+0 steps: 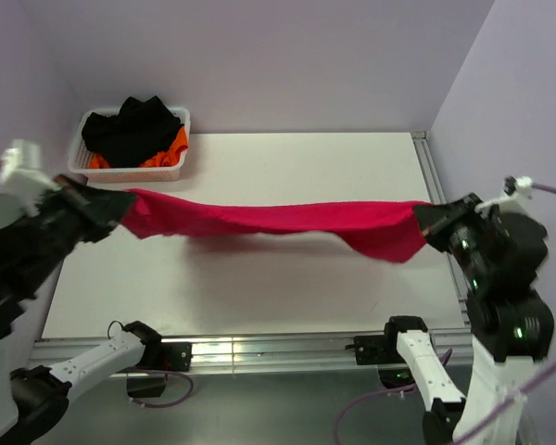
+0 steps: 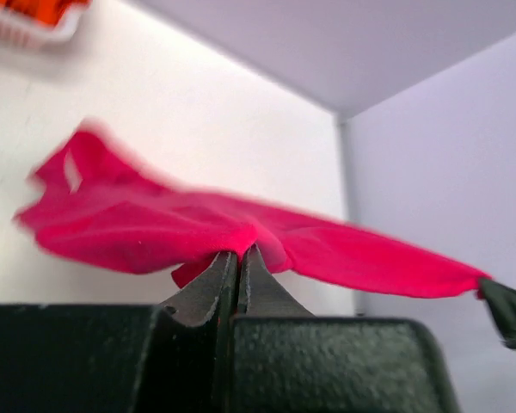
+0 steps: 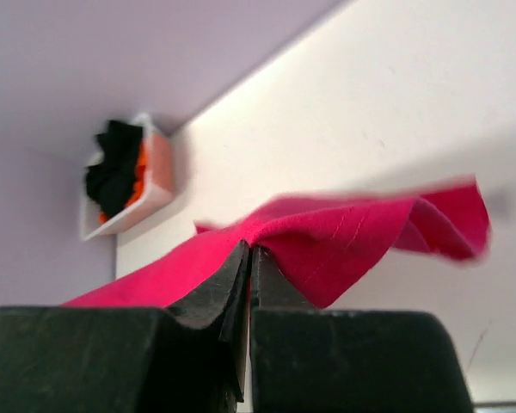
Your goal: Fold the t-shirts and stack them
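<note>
Red t-shirt [image 1: 278,220] stretched above the table [image 1: 259,287]
Left gripper [image 1: 122,206] and right gripper [image 1: 423,221] each pinch one end tight.

On my right wrist feed the right gripper [image 3: 249,251] has its jaws pressed together on a fold of the crimson t-shirt [image 3: 344,231], which stretches off toward 8 o'clock and flares, blurred, toward 3 o'clock over the white table [image 3: 396,95]. At 10 o'clock I see the white basket [image 3: 162,185] holding black clothes [image 3: 113,176] and an orange cloth [image 3: 140,172]
</note>
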Robot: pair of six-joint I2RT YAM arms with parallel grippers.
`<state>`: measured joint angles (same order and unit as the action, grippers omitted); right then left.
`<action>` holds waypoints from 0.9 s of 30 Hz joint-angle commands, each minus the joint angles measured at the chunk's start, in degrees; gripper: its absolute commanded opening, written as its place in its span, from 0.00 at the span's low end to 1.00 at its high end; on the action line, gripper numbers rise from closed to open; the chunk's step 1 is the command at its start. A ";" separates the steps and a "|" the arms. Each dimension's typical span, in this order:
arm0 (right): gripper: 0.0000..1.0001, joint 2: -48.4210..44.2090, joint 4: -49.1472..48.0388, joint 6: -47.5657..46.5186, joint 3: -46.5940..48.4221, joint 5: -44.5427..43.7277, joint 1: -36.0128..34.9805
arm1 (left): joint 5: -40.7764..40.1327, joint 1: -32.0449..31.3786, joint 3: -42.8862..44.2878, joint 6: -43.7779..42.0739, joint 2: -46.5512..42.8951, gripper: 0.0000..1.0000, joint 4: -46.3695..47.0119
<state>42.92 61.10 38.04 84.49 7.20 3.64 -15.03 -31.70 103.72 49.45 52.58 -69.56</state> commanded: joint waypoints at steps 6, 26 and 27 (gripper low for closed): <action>0.00 -5.40 -0.37 -7.19 13.91 0.27 -1.18 | 7.98 -0.03 28.97 -11.48 3.58 0.00 2.32; 0.00 13.32 -11.61 -7.19 -1.05 -23.70 -7.51 | 2.78 5.48 10.72 -16.06 24.84 0.00 28.07; 0.00 14.29 -13.27 -7.37 -2.47 -24.51 -7.59 | 3.24 7.16 8.01 -15.36 26.25 0.00 28.77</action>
<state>55.16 54.26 30.59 85.23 -11.07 -3.57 -12.64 -28.91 114.48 34.48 77.19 -45.91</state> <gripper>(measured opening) 0.010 0.028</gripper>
